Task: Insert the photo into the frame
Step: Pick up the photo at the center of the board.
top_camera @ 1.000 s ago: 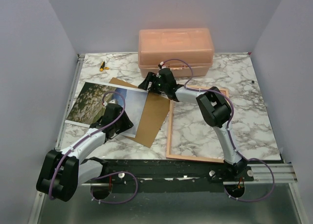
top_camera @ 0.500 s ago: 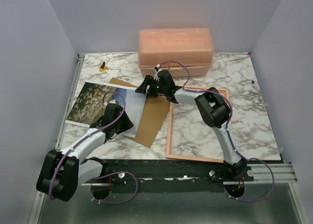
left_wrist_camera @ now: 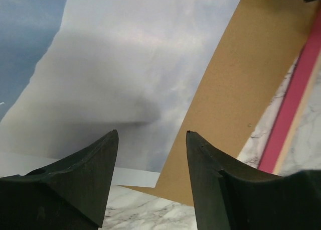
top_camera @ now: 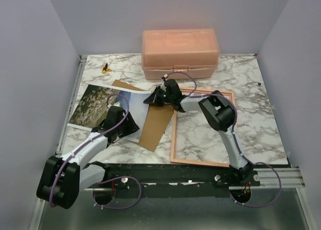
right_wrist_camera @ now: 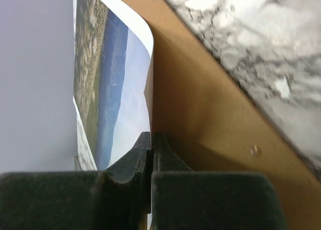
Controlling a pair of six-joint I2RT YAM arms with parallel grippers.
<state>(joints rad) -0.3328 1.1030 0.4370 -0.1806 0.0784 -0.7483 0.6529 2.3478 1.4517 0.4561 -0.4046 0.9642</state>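
Filling most of the overhead view: marble tabletop (top_camera: 251, 74). The frame (top_camera: 173, 139) lies flat right of centre, marble showing through its pane. Salmon-pink box (top_camera: 179, 51) with its lid down, top centre at the back. The photo (top_camera: 95, 104) is left of centre, outside the frame, picture side up, its right part lying over the brown backing board (top_camera: 155, 122). The board is at centre, tilted, its right edge just beside the frame's left border. Right pincer (right_wrist_camera: 151, 135) is at centre of the overhead view, fingers pressed together on the photo's upper-right edge, which curls up off the board. Left pincer (left_wrist_camera: 151, 132) has its fingers apart, low over the photo's lower-right part; contact unclear. Small yellow-and-black item (top_camera: 105, 68) upper left, too small to identify.
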